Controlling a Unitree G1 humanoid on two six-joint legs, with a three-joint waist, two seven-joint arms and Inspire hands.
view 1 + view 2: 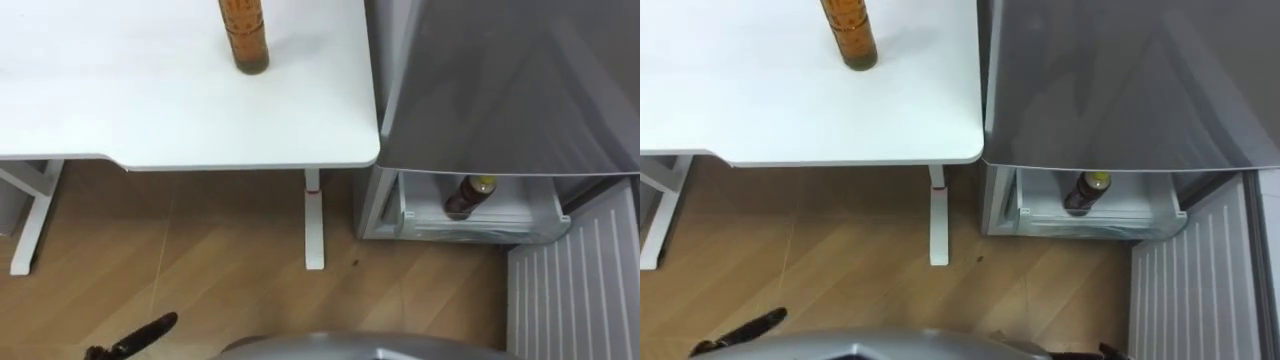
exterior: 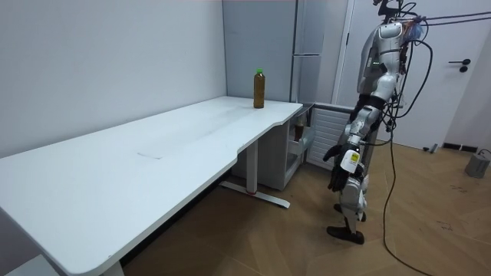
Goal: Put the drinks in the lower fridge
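I judge the task to be about half done. One dark bottle (image 1: 470, 195) with a yellow cap already sits inside the lower fridge (image 1: 525, 215), and the fridge door (image 1: 585, 285) stands open at my right side. The other drink, an amber bottle (image 1: 245, 35), stands upright on the white table (image 1: 150, 110), near the end of the table that is just beside the fridge, and nothing touches it. My left hand (image 1: 140, 335) is low at the bottom edge of the eye view, above the wooden floor (image 1: 200, 260). Its fingers look stretched out and it holds nothing. Of my right hand (image 1: 1108, 353) I can see just a dark sliver at the bottom edge, so I cannot tell its state. In the room view the robot stands upright on the floor, a little back from the table end and the fridge, with the arms hanging low. What is left, in my opinion, is to step closer to the table, take the amber bottle, bring it down to the open compartment and set it next to the dark bottle. There seems to be free place beside that one. Closing the door may follow.
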